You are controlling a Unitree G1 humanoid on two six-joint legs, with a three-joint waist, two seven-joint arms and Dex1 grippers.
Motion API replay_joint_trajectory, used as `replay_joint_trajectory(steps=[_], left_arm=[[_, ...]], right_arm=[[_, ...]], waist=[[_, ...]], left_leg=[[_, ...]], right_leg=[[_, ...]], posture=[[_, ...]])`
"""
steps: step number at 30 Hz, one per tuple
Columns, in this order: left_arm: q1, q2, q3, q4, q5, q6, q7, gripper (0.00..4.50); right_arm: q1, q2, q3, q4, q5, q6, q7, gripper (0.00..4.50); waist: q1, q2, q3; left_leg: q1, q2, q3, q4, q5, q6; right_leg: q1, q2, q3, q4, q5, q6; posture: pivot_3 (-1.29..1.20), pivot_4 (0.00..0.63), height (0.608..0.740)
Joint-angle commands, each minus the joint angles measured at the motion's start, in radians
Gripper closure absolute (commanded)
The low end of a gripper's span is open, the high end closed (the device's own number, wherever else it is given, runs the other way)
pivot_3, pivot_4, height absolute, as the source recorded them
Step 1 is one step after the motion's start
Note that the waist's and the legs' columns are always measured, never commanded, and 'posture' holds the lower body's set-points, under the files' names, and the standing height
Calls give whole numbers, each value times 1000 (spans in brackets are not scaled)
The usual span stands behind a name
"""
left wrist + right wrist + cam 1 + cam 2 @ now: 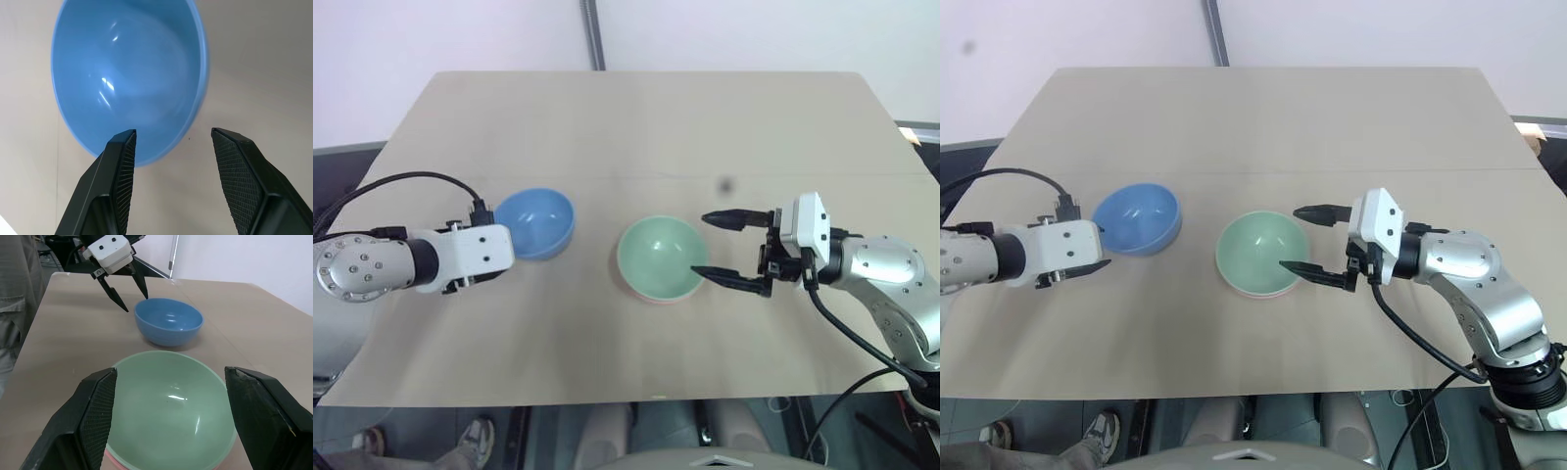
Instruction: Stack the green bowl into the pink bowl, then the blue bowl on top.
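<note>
The green bowl (pixel 660 258) is seated in the pink bowl (pixel 115 461) mid-counter (pixel 636 117). The blue bowl (pixel 536 221) stands apart; judged light, rigid, slippery, best pinched at the rim. Left tool (pixel 173 152) is parted beside it, empty; right tool (pixel 729 249) wide, empty.

pink bowl (pixel 113 459) mostly hidden under green bowl (pixel 168 409), only a rim sliver showing

Pale wooden table (pixel 636 117), plain white wall (pixel 460 34) behind, grey vertical pole (pixel 594 34)

A light wooden table (pixel 636 117) stands before a white wall (pixel 460 34), a person (pixel 14 308) beside it.
</note>
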Motion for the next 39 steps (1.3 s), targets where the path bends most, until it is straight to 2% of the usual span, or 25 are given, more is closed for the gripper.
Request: replay_joint_trajectory(steps=[1,6,7,9,11,12,16,21,27,32,39], left_arm=[[-11,-28,-24,-17,38,-9,36,1914],[-67,-86,-126,39,118,-57,102,1914],[-79,-99,-146,52,133,-65,113,2426],[-86,-113,-165,62,148,-86,119,3074],[-86,-120,-167,62,151,-97,116,4061],[-84,-122,-165,61,150,-101,114,4403],[-100,-139,-133,39,122,-147,118,4465],[-211,-166,-123,-5,41,-172,84,4465],[-398,-173,-213,-47,-156,-207,-125,4465],[-556,-191,-311,40,-231,-311,-310,4465],[-841,-330,-478,327,-235,-538,-570,4465]], right_arm=[[-12,-11,-25,-39,18,9,0,645],[-7,-19,-35,-58,24,30,-14,645],[-6,-20,-37,-61,25,34,-17,645],[-3,-22,-41,-70,26,42,-23,645],[3,-26,-47,-79,31,50,-28,645],[6,-28,-51,-84,33,53,-30,645],[18,-34,-60,-96,37,61,-40,645],[23,-31,-63,-100,37,66,-48,645],[45,-41,-87,-108,36,65,-61,645],[102,-60,-127,-145,40,69,-77,645],[315,-104,-269,-280,55,100,-132,645]], waist=[[0,0,0],[2,0,0],[2,0,0],[1,0,0],[-1,0,0],[-1,0,0],[1,0,0],[4,0,0],[1,0,0],[1,0,0],[5,0,0]], left_leg=[[0,0,0,0,0,0],[0,0,0,0,0,0],[0,0,0,0,0,0],[0,0,0,0,0,0],[0,0,0,0,0,0],[0,0,0,0,0,0],[-1,0,0,0,0,0],[-1,0,0,0,0,0],[-1,-1,0,0,0,0],[-1,-1,0,0,0,0],[-2,-2,0,1,0,0]], right_leg=[[0,0,0,0,0,0],[0,0,0,0,0,0],[0,0,0,0,0,0],[0,0,0,0,0,0],[0,0,1,0,0,0],[-1,0,1,0,0,0],[-1,0,1,0,0,0],[-1,-1,0,0,0,0],[-1,-1,0,0,0,0],[-1,-1,0,0,0,0],[0,0,-1,-1,0,0]], posture=[[0,150,740],[0,150,740],[0,150,740],[0,150,740],[0,150,740],[0,150,740],[0,150,740],[0,150,740],[0,150,740],[0,150,740],[0,150,740]])
